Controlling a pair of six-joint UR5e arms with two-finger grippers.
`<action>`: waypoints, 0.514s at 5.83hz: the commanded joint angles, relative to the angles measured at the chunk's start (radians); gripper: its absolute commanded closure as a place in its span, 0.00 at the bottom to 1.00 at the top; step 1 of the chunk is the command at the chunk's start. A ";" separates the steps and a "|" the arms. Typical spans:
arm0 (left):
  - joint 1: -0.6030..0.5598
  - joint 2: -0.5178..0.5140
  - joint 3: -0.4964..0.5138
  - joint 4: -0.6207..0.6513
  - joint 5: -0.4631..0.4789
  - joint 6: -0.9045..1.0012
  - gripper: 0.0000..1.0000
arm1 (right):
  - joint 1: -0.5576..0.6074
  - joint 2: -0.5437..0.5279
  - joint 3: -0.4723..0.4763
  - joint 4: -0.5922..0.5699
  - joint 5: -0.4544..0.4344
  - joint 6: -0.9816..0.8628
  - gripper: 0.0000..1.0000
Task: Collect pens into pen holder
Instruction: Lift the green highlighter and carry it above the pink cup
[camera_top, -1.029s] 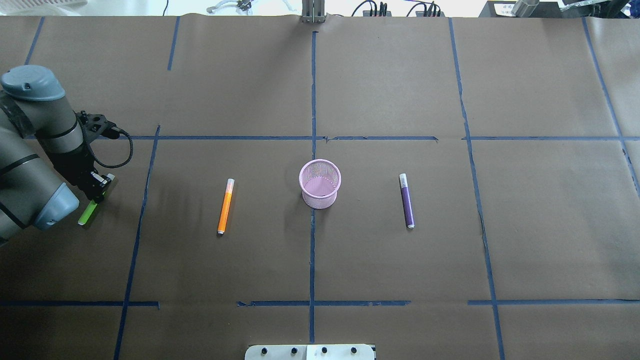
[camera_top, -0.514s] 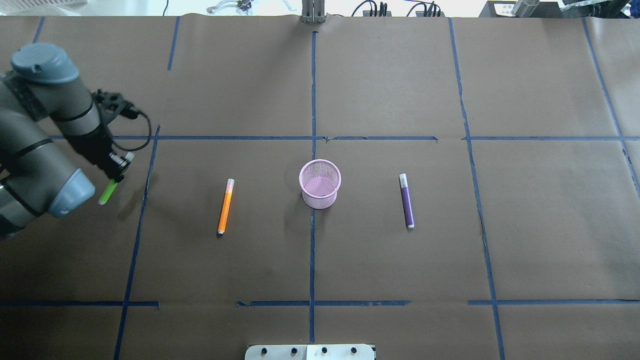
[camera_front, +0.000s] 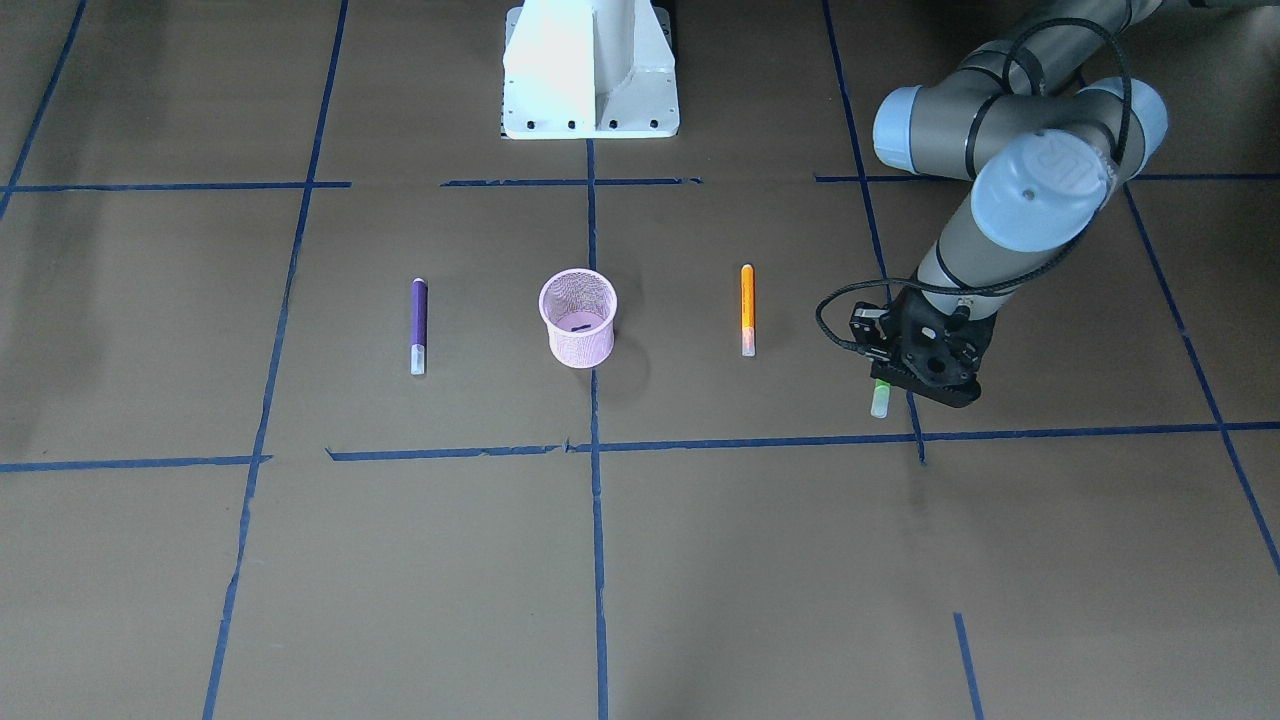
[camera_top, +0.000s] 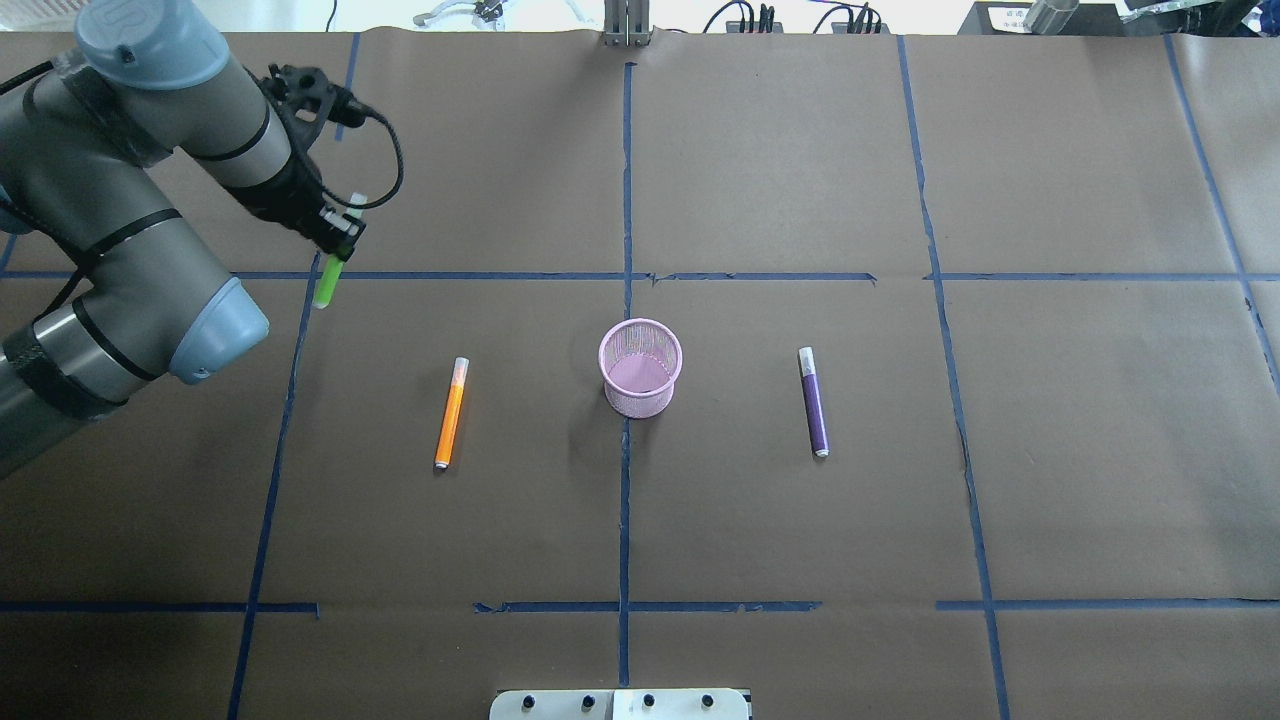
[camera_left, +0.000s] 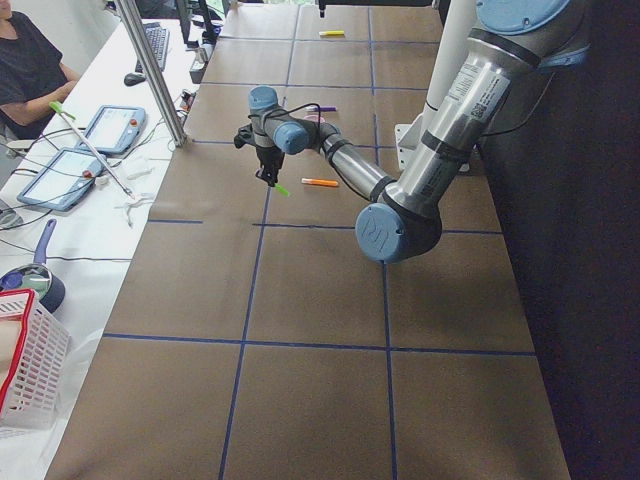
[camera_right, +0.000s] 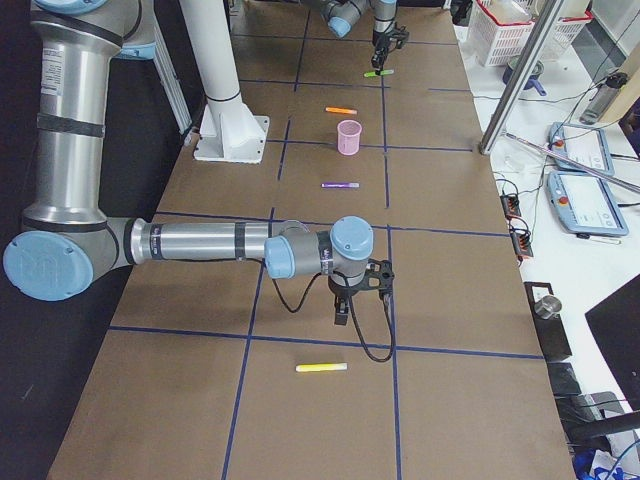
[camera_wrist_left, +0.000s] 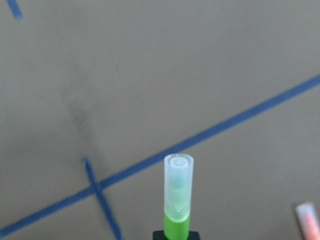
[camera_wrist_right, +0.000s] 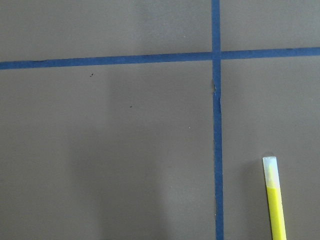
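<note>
Pinching green pen (camera_top: 324, 285) in left gripper (camera_top: 336, 236), aloft toward counter's far-left corner | long axis tilted | pen holder (camera_top: 640, 368) rightward, mid-counter

left pen (camera_top: 451, 412), pen holder (camera_top: 640, 368) between, right pen (camera_top: 813, 401)

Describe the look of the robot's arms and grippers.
The left arm and right arm are silver-grey tubes with pale blue joint caps, one bearing a UR logo. The left gripper and right gripper are small and black, each trailing a looping black cable.
</note>
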 joint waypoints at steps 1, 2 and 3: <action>0.011 -0.030 -0.006 -0.174 0.085 -0.150 1.00 | 0.000 0.003 -0.002 0.000 0.000 -0.001 0.00; 0.017 -0.058 -0.008 -0.235 0.141 -0.166 1.00 | 0.000 0.003 -0.002 0.002 0.000 -0.001 0.00; 0.046 -0.061 -0.017 -0.276 0.230 -0.183 1.00 | 0.000 0.004 -0.002 0.000 0.000 -0.001 0.00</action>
